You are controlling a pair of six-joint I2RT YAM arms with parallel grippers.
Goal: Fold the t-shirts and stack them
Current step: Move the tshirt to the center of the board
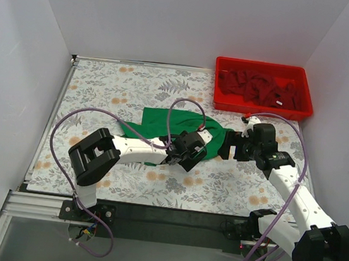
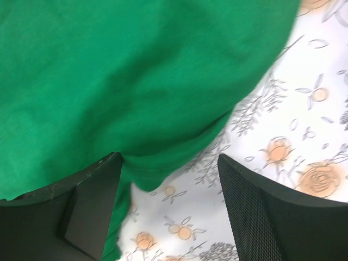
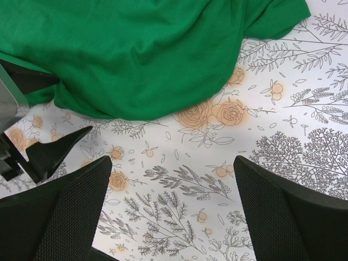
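Note:
The bright green t-shirt [image 1: 175, 125] lies crumpled in the middle of the floral table. It fills the top of the left wrist view [image 2: 125, 81] and the right wrist view [image 3: 141, 54]. My left gripper [image 1: 199, 147] is open at the shirt's front edge. A hem corner lies between its jaws, against the left finger [image 2: 81, 212]. My right gripper [image 1: 228, 147] is open and empty over bare table just right of the shirt; its midpoint shows in the right wrist view [image 3: 171, 206]. The dark red t-shirts [image 1: 262, 87] lie heaped in the bin.
The red plastic bin [image 1: 263, 111] stands at the back right corner. The floral tablecloth [image 1: 103, 90] shows bare to the left of and in front of the shirt. White walls close in three sides. The left gripper's fingertip [image 3: 54, 152] shows in the right wrist view.

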